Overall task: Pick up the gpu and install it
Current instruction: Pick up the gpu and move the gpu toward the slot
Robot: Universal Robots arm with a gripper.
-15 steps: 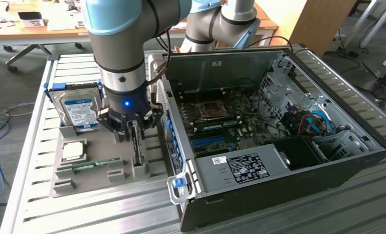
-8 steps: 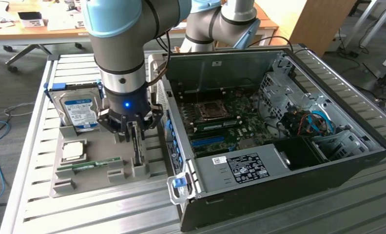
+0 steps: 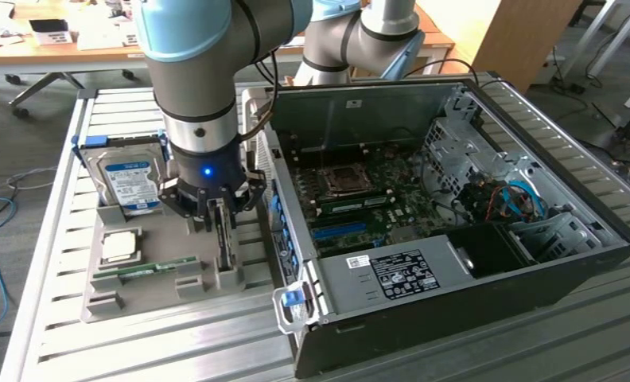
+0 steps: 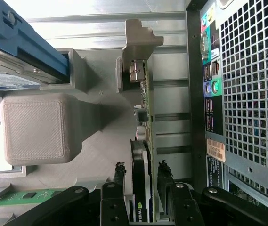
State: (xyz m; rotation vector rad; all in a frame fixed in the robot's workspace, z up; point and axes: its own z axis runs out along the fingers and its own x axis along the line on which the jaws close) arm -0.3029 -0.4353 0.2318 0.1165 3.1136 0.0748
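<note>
End effector (image 4: 142,168) parted astride one gpu (image 4: 143,123), one hard drive (image 3: 127,177), one memory stick (image 3: 145,270)

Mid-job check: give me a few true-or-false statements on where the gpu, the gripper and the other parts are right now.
1. The gpu stands on edge in a slot of the grey tray. True.
2. The gpu is already seated inside the computer case. False: it is in the tray, outside the case.
3. The gripper has one finger on each side of the gpu. True.
4. The hard drive lies flat inside the case. False: it stands upright in the tray, to the exterior view's left of the gripper.
5. The green memory stick is held by the gripper. False: it lies on the tray.
</note>
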